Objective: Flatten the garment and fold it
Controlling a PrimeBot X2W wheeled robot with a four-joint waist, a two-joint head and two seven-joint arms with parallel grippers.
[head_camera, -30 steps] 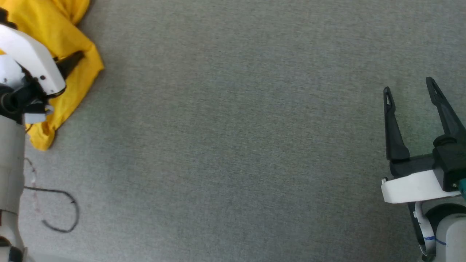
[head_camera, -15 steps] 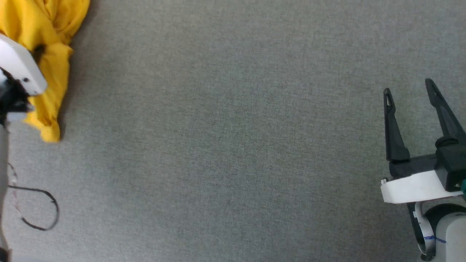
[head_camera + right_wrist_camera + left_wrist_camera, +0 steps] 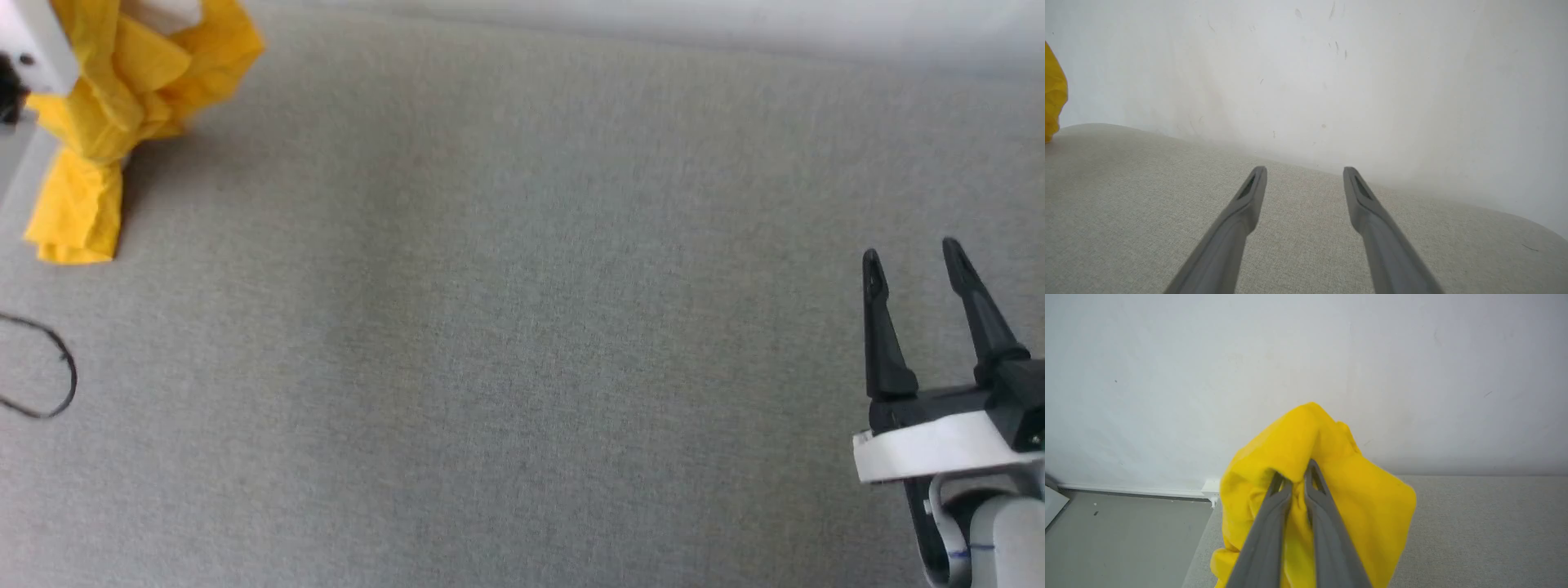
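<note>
I get bright, even light; soft shadow beside the garment (image 3: 139, 90); right wrist view bows at edges.

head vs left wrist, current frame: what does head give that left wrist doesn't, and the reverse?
Head view adds: the right gripper, open, far from the garment, and a black cable loop on the grey surface. Left wrist view adds: the left gripper shut on a bunched fold of the garment, plus the baseboard and a strip of floor. Shared: garment, grey surface.
</note>
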